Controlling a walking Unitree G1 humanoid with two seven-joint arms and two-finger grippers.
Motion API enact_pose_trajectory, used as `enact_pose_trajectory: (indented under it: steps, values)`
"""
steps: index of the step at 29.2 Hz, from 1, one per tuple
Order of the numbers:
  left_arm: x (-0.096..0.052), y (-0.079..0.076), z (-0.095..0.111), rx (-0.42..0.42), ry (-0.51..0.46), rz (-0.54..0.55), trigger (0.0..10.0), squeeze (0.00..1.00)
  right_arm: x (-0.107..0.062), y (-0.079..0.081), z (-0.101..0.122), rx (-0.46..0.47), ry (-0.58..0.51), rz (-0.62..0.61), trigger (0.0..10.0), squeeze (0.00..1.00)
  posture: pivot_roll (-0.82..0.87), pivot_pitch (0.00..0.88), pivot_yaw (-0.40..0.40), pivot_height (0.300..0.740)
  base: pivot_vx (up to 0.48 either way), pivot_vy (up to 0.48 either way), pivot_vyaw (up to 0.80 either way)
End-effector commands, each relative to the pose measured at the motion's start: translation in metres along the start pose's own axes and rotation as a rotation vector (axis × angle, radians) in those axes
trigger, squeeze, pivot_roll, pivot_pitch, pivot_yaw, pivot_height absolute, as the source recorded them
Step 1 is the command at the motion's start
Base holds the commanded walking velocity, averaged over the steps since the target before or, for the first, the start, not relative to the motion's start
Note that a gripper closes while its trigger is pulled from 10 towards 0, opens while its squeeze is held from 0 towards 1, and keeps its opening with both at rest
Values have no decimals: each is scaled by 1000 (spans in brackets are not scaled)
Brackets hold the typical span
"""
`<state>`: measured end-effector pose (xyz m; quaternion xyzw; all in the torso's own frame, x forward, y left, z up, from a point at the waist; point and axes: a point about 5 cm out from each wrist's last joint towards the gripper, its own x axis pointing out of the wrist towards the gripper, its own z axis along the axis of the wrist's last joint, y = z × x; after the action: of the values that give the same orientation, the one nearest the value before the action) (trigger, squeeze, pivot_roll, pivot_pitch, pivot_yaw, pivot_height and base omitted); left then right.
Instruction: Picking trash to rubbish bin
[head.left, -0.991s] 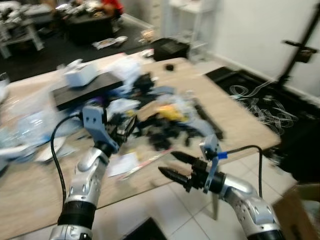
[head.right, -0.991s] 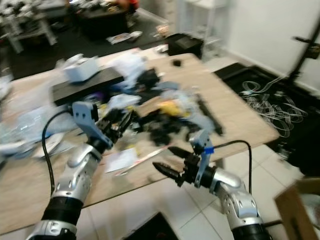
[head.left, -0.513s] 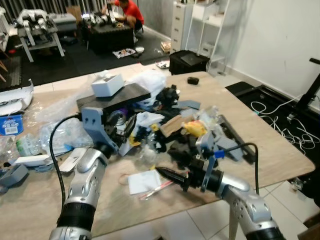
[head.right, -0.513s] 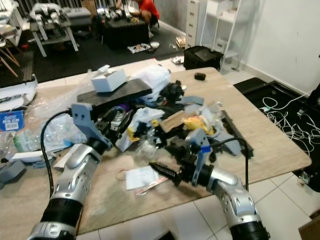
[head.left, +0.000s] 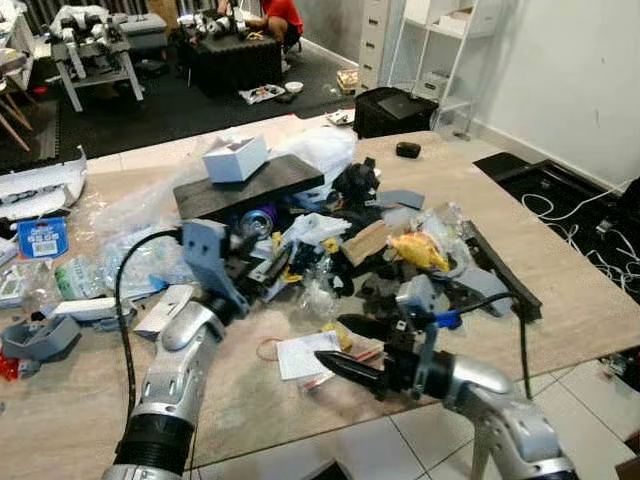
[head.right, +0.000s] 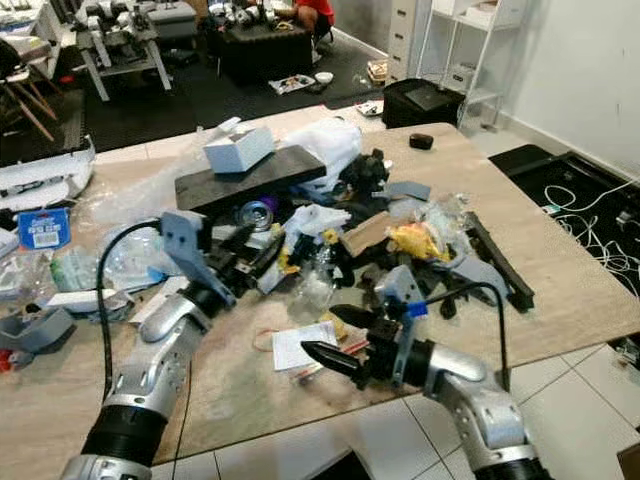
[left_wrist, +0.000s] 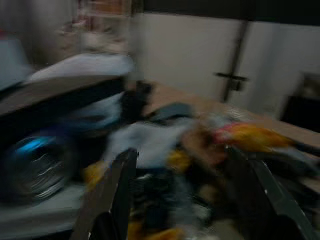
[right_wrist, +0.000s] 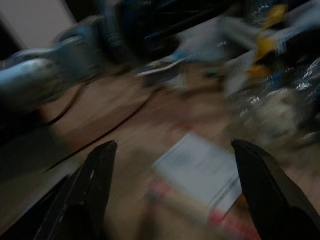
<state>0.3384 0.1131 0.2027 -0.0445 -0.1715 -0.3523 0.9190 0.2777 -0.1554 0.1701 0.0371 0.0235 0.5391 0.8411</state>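
While both arms reach over the near edge of the wooden bench, the litter sits heaped across its middle. Far out beyond the left end effector, at the bench's left end, lie a grey plastic part and a blue-labelled packet, with crumpled clear plastic between them and the arm. The left end effector is pushed into the near-left edge of the trash pile, its black fingers spread, with nothing visibly pinched between them; its wrist view is blurred but shows the two fingers apart with the heap ahead. Just beyond its tips lies a can on its side, tucked under a dark flat board that carries a small white box.

Between the two end effectors a white paper slip lies flat on the wood, with a rubber band beside it. The right end effector hangs low over the bench's near edge, its fingers spread wide, one tip just above the slip's right edge; I cannot tell whether it touches. Behind it sit a yellow wrapper and a cardboard piece. Further right, a long black bar lies along the pile's right side.
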Motion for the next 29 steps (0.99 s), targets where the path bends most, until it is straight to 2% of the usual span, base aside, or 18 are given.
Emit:
enact_pose_trajectory:
  steps: [1,2,6,7,8,9,14,17,20,21,22,29]
  values:
    - [-7,3,-2,34,37,-8,10000,0,-4,6,4,11,-14,38,10000,0,-187,206,68,740,0,0,0]
    - [-7,5,-4,84,69,-7,10000,0,-16,10,5,-14,30,48,10000,0,-195,217,69,740,0,0,0]
    - [-6,10,-9,170,121,31,10000,0,-29,10,6,-58,80,-7,10000,0,-204,229,71,740,0,0,0]
    - [-5,11,-9,184,120,54,10000,482,-32,7,7,-71,86,-46,10000,0,-208,239,72,740,0,0,0]
    - [-5,11,-9,184,120,54,10000,482,-32,7,7,-71,86,-46,10000,0,-208,239,72,740,0,0,0]
    - [-4,11,-9,197,123,55,10000,1000,-35,5,6,-83,94,-80,10000,0,-213,246,73,740,0,0,0]
    - [0,-1,-9,262,162,-46,10000,1000,-45,2,7,-91,114,-169,10000,0,-219,277,73,740,0,0,0]
    - [0,-5,-9,257,170,-90,10000,1000,-46,1,7,-91,123,-187,10000,0,-221,283,71,740,0,0,0]
    - [0,-9,-9,293,202,-168,10000,1000,-44,-4,9,-104,122,-239,10000,0,-219,291,70,740,0,0,0]
    - [0,-9,-10,307,214,-191,10000,678,-43,-4,10,-108,115,-247,10000,0,-219,291,70,740,0,0,0]
    - [-1,-9,-10,324,224,-196,10000,0,-42,-5,12,-115,105,-255,10000,0,-216,295,70,740,0,0,0]
    - [-1,-11,-14,347,259,-199,10000,0,-35,-8,19,-137,68,-296,10000,0,-217,304,69,740,0,0,0]
